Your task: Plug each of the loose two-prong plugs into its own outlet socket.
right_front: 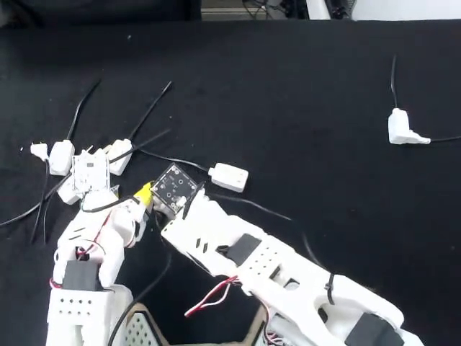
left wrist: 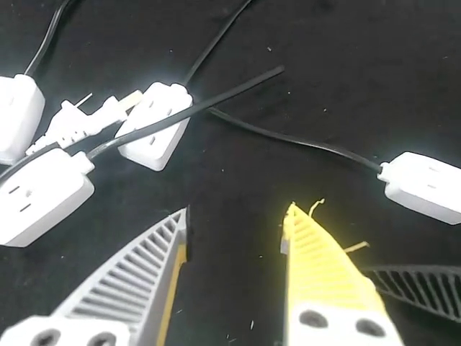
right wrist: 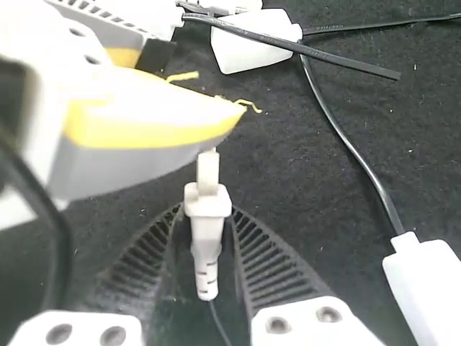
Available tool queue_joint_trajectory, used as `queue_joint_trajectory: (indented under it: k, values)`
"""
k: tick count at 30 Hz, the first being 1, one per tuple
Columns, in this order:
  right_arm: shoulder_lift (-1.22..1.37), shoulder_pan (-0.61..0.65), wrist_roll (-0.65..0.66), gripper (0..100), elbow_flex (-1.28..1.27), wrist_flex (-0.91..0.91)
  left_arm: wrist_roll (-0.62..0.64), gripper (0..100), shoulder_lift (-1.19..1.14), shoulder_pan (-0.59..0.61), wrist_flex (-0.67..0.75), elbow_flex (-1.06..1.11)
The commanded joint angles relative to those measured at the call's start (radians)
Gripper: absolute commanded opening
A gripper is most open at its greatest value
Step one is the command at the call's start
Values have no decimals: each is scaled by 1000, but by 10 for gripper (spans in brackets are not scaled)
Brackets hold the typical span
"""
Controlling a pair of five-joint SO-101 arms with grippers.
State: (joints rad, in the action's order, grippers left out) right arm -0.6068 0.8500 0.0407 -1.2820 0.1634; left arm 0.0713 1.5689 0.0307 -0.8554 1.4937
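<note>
Right hand (right wrist: pixel 206 225) clenched on a two-prong plug (right wrist: pixel 207 200), gripped by the body with prongs pointing clear ahead, presumably so they could enter a socket. Left hand (left wrist: pixel 238 213) released, nothing between its fingers, poised low over the black surface (left wrist: pixel 324 65) just ahead of the plug, likely ready to steady a socket. Nearest outlet socket (left wrist: pixel 423 186) lay beside it, unplugged; second socket (left wrist: pixel 153 125) and a loose plug (left wrist: pixel 72 128) lay further off, cords crossing
</note>
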Motion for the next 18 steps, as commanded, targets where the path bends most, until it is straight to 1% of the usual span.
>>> queue_joint_trajectory:
  k: [1, 7, 14, 18]
  values:
    - [-48, 43, -2, 11, 15, -5, -2, 220, -6, 31, -3, 8]
    - [-67, 41, -2, 11, 15, 0, -2, 220, -6, 81, 2, 5]
    - [-305, 41, -6, 11, 5, 195, 2, 220, -6, 79, 40, 33]
    - [-378, 41, -6, 11, -38, 212, 6, 220, -6, 77, 43, 33]
